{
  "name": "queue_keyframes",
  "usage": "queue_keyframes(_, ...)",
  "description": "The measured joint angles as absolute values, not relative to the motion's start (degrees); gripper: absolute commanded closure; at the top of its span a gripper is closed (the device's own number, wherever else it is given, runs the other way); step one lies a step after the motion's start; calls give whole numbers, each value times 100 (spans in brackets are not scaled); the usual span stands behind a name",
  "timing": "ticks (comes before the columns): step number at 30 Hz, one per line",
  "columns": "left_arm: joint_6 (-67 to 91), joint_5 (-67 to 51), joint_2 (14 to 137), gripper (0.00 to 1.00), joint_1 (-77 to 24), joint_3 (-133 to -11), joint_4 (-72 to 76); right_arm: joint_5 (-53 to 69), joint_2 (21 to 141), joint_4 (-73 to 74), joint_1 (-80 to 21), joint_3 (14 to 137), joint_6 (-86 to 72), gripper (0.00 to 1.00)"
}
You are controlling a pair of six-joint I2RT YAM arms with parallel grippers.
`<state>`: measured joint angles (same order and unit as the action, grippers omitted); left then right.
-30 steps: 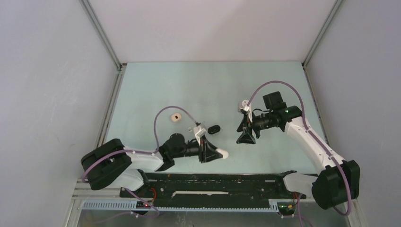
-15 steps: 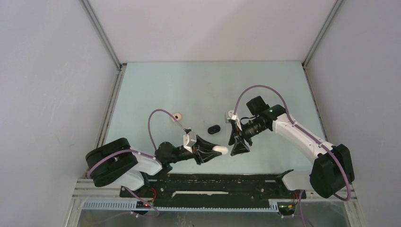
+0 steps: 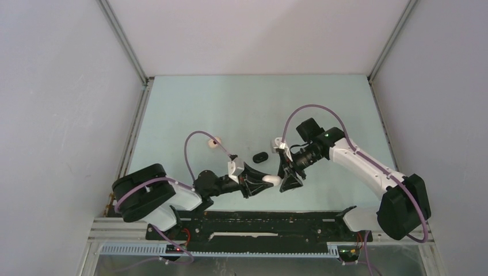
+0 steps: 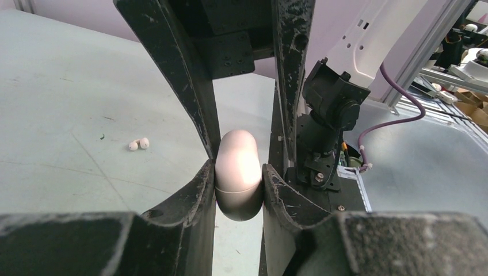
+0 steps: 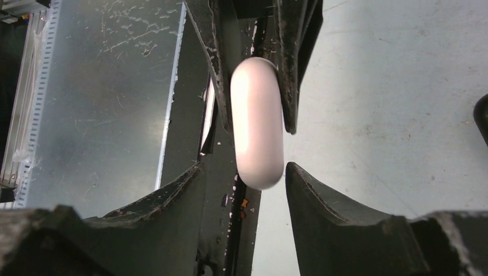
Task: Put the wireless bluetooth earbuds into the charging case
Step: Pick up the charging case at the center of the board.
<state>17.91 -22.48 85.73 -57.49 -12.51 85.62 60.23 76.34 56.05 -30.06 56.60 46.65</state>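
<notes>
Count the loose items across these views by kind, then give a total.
Charging cases: 2, pale case in left pincer, black case
White earbuds: 2
Cream item, kind unclear: 1
Total: 5

A pale pink case (image 4: 237, 172), black case (image 3: 261, 156), mint-green table (image 3: 230, 103).

Nothing can pass between your left gripper (image 3: 257, 179) and right gripper (image 3: 288, 178). The pale case (image 3: 270, 180), clamped by the left, bridges them, with only slim slack inside the right fingers (image 5: 334, 218). A black case (image 3: 261, 156) sits just behind, near both wrists. The left arm's cable (image 3: 198, 133) arcs over a cream piece (image 3: 216, 142). The far half of the table (image 3: 259, 98) gives you free room.
</notes>
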Motion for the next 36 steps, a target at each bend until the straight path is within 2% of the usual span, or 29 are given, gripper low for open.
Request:
queue_keyframes(5, 1839, -2283, 8709, 88, -5765, -1396, 8571, 5964, 7684, 5579, -3100, 5664, 4650, 63)
queue_keyframes(11, 1973, -2272, 8855, 72, -5787, -1450, 8617, 5765, 7697, 5500, -3100, 5664, 4525, 85)
queue_keyframes(13, 2008, -2241, 8903, 62, -5784, -1452, 8639, 5710, 7697, 5470, -3100, 5664, 4510, 88)
queue_keyframes(15, 2012, -2200, 8921, 46, -5787, -1452, 8641, 5673, 7697, 5454, -3100, 5664, 4497, 89)
queue_keyframes(17, 2021, -2161, 8917, 15, -5784, -1455, 8576, 5634, 7697, 5448, -3100, 5664, 4484, 90)
queue_keyframes(22, 1787, -2150, 8412, 1, -5892, -1531, 7338, 5286, 7682, 5443, -3124, 5664, 4517, 90)
queue_keyframes(26, 1417, -1817, 7675, 0, -6154, -1619, 6108, 4930, 7647, 5446, -3223, 5664, 4571, 90)
queue_keyframes(31, 1251, -1087, 7188, 2, -6187, -1619, 5347, 4609, 7526, 5452, -3350, 5664, 4611, 90)
queue_keyframes(33, 1153, -773, 7177, 13, -6187, -1605, 5157, 4539, 7467, 5457, -3367, 5664, 4615, 90)
queue_keyframes(34, 1118, -701, 7214, 24, -6187, -1555, 5225, 4504, 7446, 5459, -3369, 5664, 4617, 90)
queue_keyframes(36, 1004, -676, 7367, 31, -6187, -1409, 5472, 4445, 7428, 5457, -3387, 5664, 4617, 90)
